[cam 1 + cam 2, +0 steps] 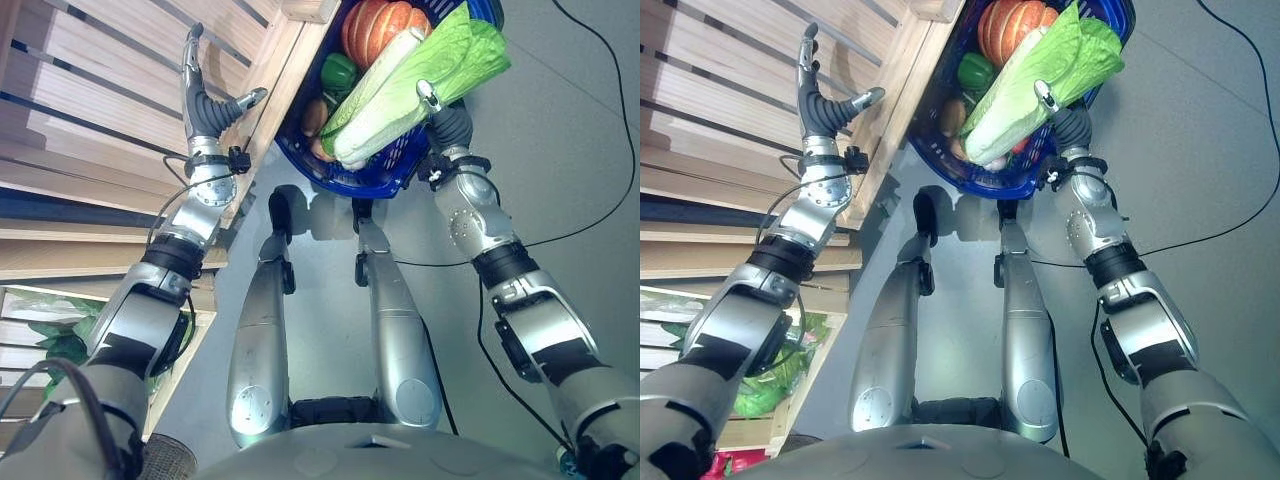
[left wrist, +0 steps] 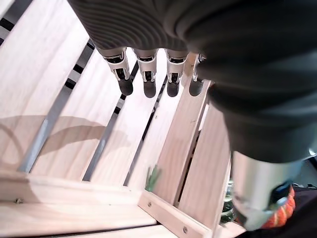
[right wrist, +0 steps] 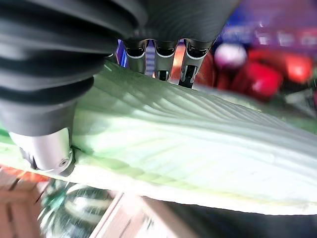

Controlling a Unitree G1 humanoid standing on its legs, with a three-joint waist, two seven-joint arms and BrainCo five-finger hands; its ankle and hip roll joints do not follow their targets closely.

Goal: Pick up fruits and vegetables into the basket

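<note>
- No readable txt, labels, nos. or signs anywhere.
- Basket (image 1: 385,178), cabbage (image 1: 400,85), wooden shelf (image 1: 90,90): no print seen.

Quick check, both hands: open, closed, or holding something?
Left hand: open, fingers straight over the wooden slats, holding nothing.
Right hand: holding something; fingers closed around the napa cabbage over the blue basket.

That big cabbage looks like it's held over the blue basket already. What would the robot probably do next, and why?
Probably let go: the right hand is curled round the napa cabbage, which is already held over the blue basket, beside the pumpkin and green pepper. Opening the fingers and drawing back would leave it in the basket. The left hand hangs open over the wooden crate.
</note>
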